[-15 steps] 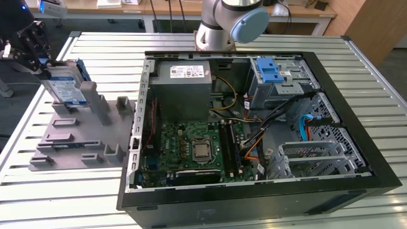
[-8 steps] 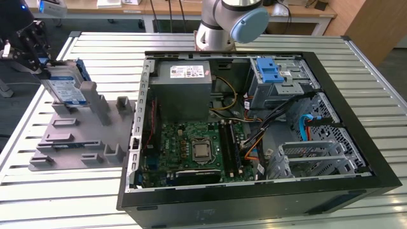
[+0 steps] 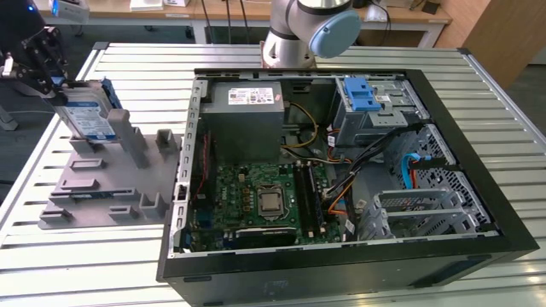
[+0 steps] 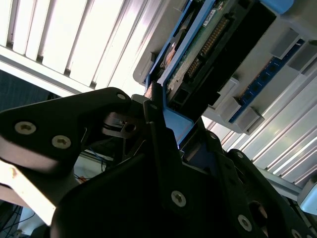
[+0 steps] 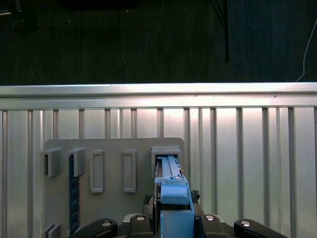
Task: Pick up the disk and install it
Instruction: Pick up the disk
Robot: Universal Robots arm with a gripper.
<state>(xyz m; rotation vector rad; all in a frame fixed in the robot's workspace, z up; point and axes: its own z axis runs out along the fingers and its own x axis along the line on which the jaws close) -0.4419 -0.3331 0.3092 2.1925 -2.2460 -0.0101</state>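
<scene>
Disk [image 3: 85,115] stood upright on edge at the far exterior view's left, over the back corner of a grey slotted holder [image 3: 102,185]. Its labelled face was turned toward the case and its blue bracket [image 5: 173,193] ran along the edges. Its lower edge sat at the holder's slot; could not tell whether it was seated or just clear. Gripper [image 3: 56,86] was on the disk's top end. In the second wrist view the black fingers [image 4: 157,129] were pinched on the blue bracket from both sides, with the disk's circuit-board side [image 4: 198,44] showing beyond them.

A tall grey post [image 3: 119,131] of the holder stood just beside the disk, on the case side. More low posts and slots were spread across the holder, which lay flat on the slatted metal counter [image 3: 85,268].

An open black computer case [image 3: 341,256] lay on the counter to the exterior view's right of the holder, with its side wall [image 3: 189,160] between the holder and the interior. Inside were:
- a grey power supply [image 3: 247,115]
- a green motherboard [image 3: 256,192]
- a grey drive cage with a blue latch [image 3: 367,105]
- a second metal cage [image 3: 422,214]
- loose cables [image 3: 341,185] crossing between the board and the cages

The arm base [image 3: 307,29] stood behind the case.
</scene>
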